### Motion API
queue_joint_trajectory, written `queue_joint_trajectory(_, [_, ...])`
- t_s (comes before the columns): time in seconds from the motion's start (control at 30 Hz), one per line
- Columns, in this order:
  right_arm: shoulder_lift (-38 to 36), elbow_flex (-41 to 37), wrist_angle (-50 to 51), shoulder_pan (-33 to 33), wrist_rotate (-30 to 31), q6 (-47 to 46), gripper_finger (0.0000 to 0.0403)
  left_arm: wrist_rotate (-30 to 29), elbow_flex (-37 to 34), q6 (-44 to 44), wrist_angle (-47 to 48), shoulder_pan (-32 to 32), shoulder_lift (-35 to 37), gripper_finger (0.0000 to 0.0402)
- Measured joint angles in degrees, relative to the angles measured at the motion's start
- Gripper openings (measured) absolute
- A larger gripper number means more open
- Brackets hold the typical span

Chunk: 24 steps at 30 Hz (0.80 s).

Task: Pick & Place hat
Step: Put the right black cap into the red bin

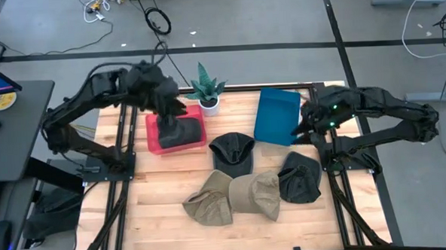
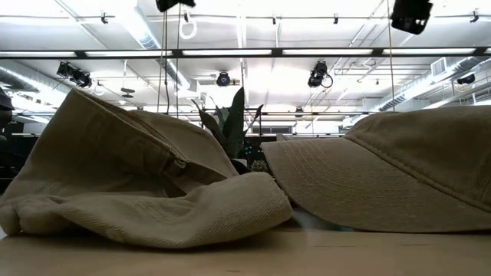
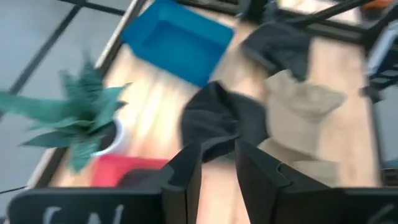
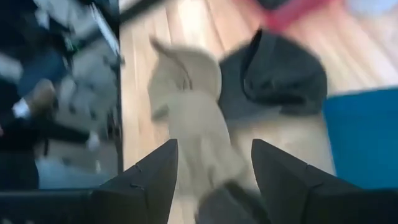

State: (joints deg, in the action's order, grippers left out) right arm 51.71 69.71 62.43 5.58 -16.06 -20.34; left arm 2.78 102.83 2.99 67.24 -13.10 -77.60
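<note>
In the high view, the left gripper (image 1: 175, 106) hangs at the upper left of the worktop (image 1: 158, 203), just above the red bin (image 1: 157, 137). A black hat (image 1: 184, 131) lies in that bin, directly under the gripper. The left wrist view shows the fingers (image 3: 188, 171) a little apart with nothing between them, so the gripper is slightly spread and empty.

The right gripper (image 1: 304, 123) sits at the upper right, over the edge of the blue bin (image 1: 276, 115). In the right wrist view its fingers (image 4: 155, 174) stand wide apart, holding nothing.

Four more hats rest on the wood in the high view. A second black hat (image 1: 232, 152) lies at the centre, just below the two bins. A third black hat (image 1: 301, 176) lies to the right, below the right gripper. Two tan hats touch each other in the lower middle: the left tan hat (image 1: 210, 201) and the right tan hat (image 1: 258, 194). In the low view these two fill the foreground.

A small potted plant (image 1: 206, 89) stands at the upper edge of the worktop, between the bins
</note>
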Motion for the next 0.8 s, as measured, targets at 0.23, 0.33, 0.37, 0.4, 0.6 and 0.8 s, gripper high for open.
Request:
queue_joint_trajectory(0.23, [7.2, 0.0, 1.6, -6.4, 0.4, 10.0, 0.0208, -1.2, 0.0, 5.7, -2.4, 11.1, -2.3, 0.0089])
queue_joint_trajectory(0.33, [11.4, 0.0, 1.4, -8.4, 1.3, 16.8, 0.0208, -5.3, 0.0, 7.4, -2.1, 15.1, -3.6, 0.0089])
queue_joint_trajectory(0.37, [12.9, 0.0, 1.4, -8.8, 1.7, 18.7, 0.0208, -6.5, 0.0, 7.9, -1.8, 16.1, -3.9, 0.0089])
queue_joint_trajectory(0.4, [14.3, 0.0, 1.5, -9.2, 2.1, 20.6, 0.0208, -7.5, -0.1, 8.5, -0.9, 17.1, -4.1, 0.0089])
queue_joint_trajectory(0.6, [22.3, 0.0, 3.4, -9.9, 2.1, 27.6, 0.0208, -11.4, -0.1, 13.7, 2.1, 20.6, -4.5, 0.0089])
queue_joint_trajectory(0.8, [27.3, -0.6, 7.8, -9.8, 2.1, 31.0, 0.0213, -14.8, -0.1, 16.3, 3.8, 23.6, -4.5, 0.0089])
